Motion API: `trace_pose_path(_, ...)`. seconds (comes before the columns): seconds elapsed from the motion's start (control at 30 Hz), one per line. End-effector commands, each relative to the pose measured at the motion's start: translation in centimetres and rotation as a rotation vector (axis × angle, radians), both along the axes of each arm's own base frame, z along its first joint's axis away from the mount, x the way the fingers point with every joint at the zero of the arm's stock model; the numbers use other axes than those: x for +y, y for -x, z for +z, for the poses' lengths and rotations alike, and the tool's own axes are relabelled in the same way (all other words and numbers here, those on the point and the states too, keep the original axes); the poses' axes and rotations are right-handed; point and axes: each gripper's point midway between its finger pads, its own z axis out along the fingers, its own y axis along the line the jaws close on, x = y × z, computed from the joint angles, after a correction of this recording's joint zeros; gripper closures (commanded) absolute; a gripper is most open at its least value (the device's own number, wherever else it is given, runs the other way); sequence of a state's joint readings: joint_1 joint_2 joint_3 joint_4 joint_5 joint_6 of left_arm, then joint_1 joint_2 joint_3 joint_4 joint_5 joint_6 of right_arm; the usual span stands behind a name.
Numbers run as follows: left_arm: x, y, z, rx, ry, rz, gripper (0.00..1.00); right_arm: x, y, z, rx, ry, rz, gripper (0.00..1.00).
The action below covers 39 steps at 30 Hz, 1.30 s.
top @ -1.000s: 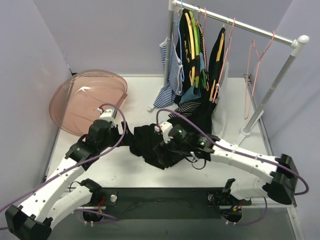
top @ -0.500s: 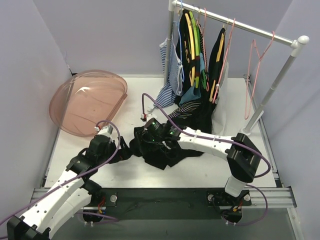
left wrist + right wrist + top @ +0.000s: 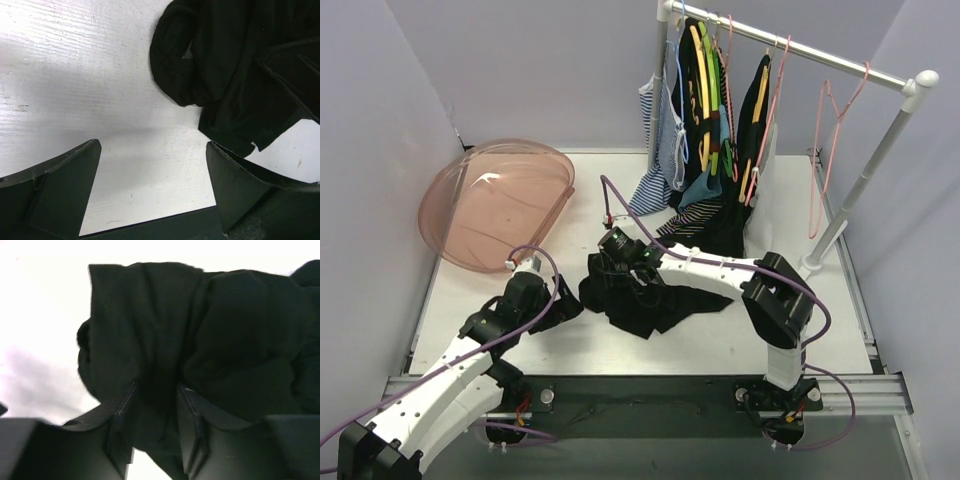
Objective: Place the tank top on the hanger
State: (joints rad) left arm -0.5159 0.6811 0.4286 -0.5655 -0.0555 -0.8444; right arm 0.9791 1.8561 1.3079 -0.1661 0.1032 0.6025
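Several layers may lift as one lump, since the right pincer [image 3: 156, 390] is closing on a thick fold of the tank top [image 3: 640, 300] crumpled on the tabletop [image 3: 700, 345], the left pincer [image 3: 155, 190] gaping empty beside it.

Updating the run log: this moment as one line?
right gripper: closing on a fold of tank top | left gripper: open, empty, beside it | tank top: crumpled on table

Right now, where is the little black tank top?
In the top view the tank top lies crumpled on the table, in front of the clothes rack, right of the open left gripper; the right gripper is closing on a fold.
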Motion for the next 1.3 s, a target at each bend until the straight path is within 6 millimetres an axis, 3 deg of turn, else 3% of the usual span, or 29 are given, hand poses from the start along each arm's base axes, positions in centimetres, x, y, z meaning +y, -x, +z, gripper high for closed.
trace_pose_path(0.0,0.0,-1.0,0.9,-0.042,0.02,0.035,0.03,-0.5,-1.5,0.4,-0.041,0.031,-0.038,0.68)
trace_pose_path(0.17,-0.1,-1.0,0.9,-0.055,0.028,0.03,0.03,-1.3,-1.4,0.5,-0.057,0.058,-0.014,0.97)
trace_pose_path(0.37,-0.7,-1.1,1.0,-0.068,0.046,-0.003,0.03,-1.7,-0.3,3.4,-0.109,0.029,0.115,1.0)
trace_pose_path(0.47,-0.9,-1.0,1.2,-0.07,0.045,-0.023,0.03,-1.8,2.0,6.2,-0.141,-0.029,0.266,1.0)
trace_pose_path(0.5,-0.9,-1.1,1.4,-0.073,0.047,-0.027,0.03,-1.6,3.3,8.7,-0.164,-0.094,0.331,1.0)
trace_pose_path(0.57,-1.1,-1.0,1.5,-0.075,0.054,-0.035,0.03,-2.7,5.2,9.5,-0.185,-0.096,0.397,1.0)
trace_pose_path(0.6,-1.1,-1.0,1.5,-0.075,0.054,-0.038,0.03,-4.0,6.2,11.4,-0.221,-0.108,0.427,1.0)
trace_pose_path(0.63,-1.1,-1.0,1.6,-0.08,0.056,-0.043,0.03,-5.0,7.4,11.0,-0.208,-0.099,0.453,1.0)
trace_pose_path(0.7,-1.3,-1.0,1.7,-0.082,0.063,-0.053,0.03,-7.4,9.9,12.5,-0.217,-0.112,0.495,1.0)
trace_pose_path(0.77,-1.9,-0.8,1.9,-0.082,0.087,-0.086,0.03,-10.0,12.9,10.6,-0.142,-0.077,0.528,1.0)
trace_pose_path(0.83,-2.5,-0.8,2.1,-0.082,0.112,-0.109,0.03,-11.9,15.7,10.8,-0.088,-0.124,0.537,1.0)
trace_pose_path(0.87,-3.0,-0.5,2.2,-0.076,0.134,-0.134,0.03,-13.6,17.6,8.6,-0.011,-0.075,0.542,1.0)
trace_pose_path(0.93,-3.6,-0.6,2.3,-0.068,0.162,-0.149,0.03,-15.3,19.5,7.8,0.06,-0.096,0.472,0.92)
trace_pose_path(0.97,-4.0,-0.3,2.2,-0.053,0.18,-0.166,0.03,-16.6,19.9,6.4,0.087,-0.06,0.422,0.65)
trace_pose_path(1.03,-4.6,-0.3,1.9,-0.026,0.201,-0.177,0.03,-17.3,20.5,6.6,0.065,-0.105,0.388,0.52)
trace_pose_path(1.07,-5.0,-0.1,1.9,-0.012,0.219,-0.19,0.03,-17.5,19.8,6.9,0.033,-0.124,0.324,0.45)
trace_pose_path(1.2,-5.6,-0.1,1.0,0.053,0.192,-0.195,0.06,-18.6,17.2,8.6,-0.129,-0.152,0.242,0.34)
trace_pose_path(1.27,-5.1,-0.9,0.6,0.063,0.107,-0.179,0.07,-18.0,16.5,8.9,-0.157,-0.142,0.249,0.32)
